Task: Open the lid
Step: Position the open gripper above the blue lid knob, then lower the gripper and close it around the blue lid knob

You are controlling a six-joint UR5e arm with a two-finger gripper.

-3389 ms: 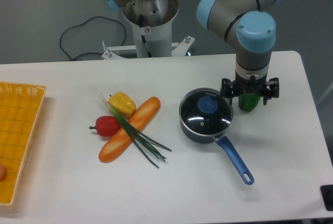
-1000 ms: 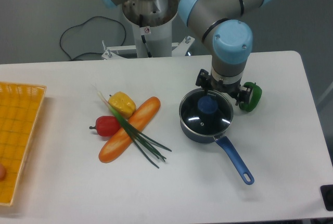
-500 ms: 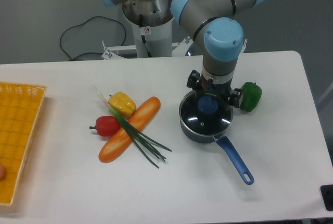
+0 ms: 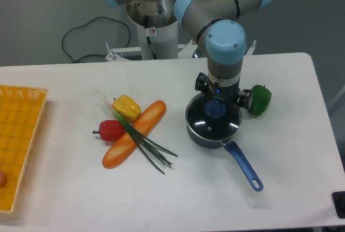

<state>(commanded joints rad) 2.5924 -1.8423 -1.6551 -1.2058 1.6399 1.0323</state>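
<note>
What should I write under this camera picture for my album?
Robot gripper poised over blue-knobbed glass lid on dark blue saucepan.

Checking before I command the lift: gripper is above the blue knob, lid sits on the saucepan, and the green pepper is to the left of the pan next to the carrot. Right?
Not quite. In the camera view the green pepper lies right of the saucepan, away from the carrot. The gripper is above the knob and the lid sits on the pan.
</note>
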